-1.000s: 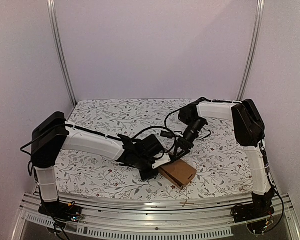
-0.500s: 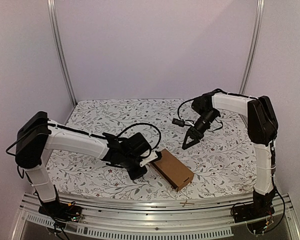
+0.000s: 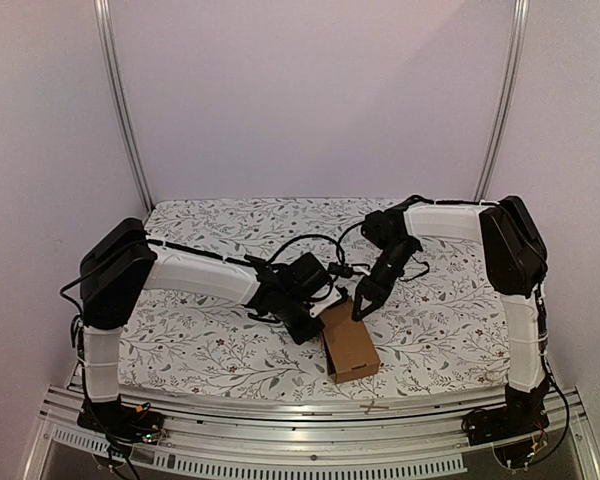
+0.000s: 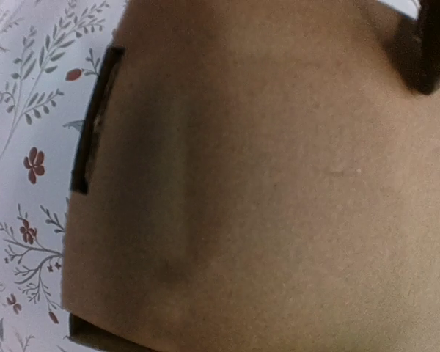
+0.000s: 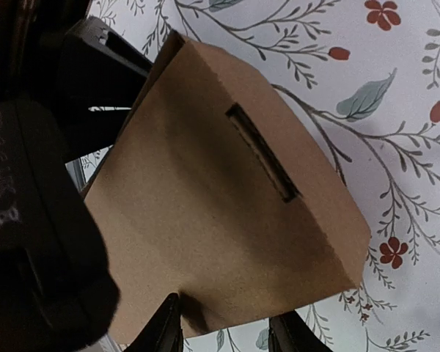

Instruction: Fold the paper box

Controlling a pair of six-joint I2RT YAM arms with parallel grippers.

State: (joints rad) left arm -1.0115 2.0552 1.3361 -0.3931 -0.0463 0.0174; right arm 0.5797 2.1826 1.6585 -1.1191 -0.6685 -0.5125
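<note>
Find right hand (image 5: 224, 331) half open, empty, astride box (image 5: 227, 220) edge; cannot tell left hand's (image 3: 312, 315) grip. Press squarely along crease.

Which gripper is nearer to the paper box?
Left, narrowly. The left gripper touches the paper box at its far left corner; the right gripper, open, straddles its right edge.
</note>
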